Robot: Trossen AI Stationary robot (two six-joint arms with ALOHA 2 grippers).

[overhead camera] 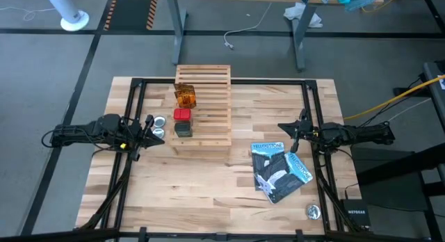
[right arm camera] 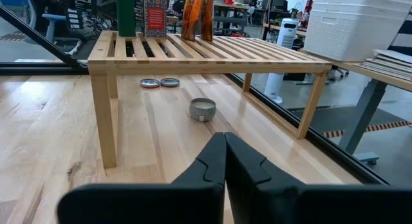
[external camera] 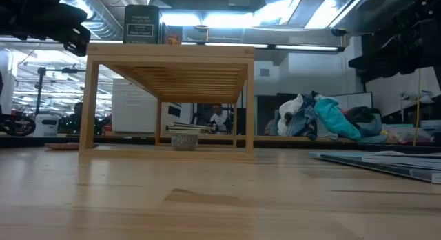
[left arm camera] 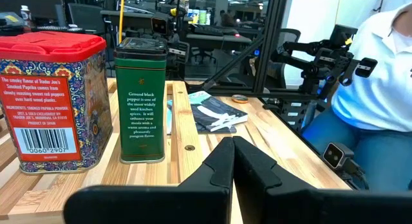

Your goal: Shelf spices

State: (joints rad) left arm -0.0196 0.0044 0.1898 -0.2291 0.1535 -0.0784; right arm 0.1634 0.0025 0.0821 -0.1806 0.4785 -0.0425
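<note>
Pale wood slats of the shelf carry the spices in one row along its left side — a dark green tin nearest the front edge, a red tin behind it, then orange-brown packets toward the back. The left gripper hangs just left of the shelf, fingers pressed together on nothing; the right gripper waits well to the right of it, likewise closed and empty.

The tall green tin stands close to the shelf's left edge, so a sideways brush from the left arm could tip it off, or into the red tin beside it. The packets look light and could topple over.

Whether any spice remains off the shelf is hard to say — a small round tin sits underneath it, and two lids lie just left of it. The low view shows only the green tin's top half.
</note>
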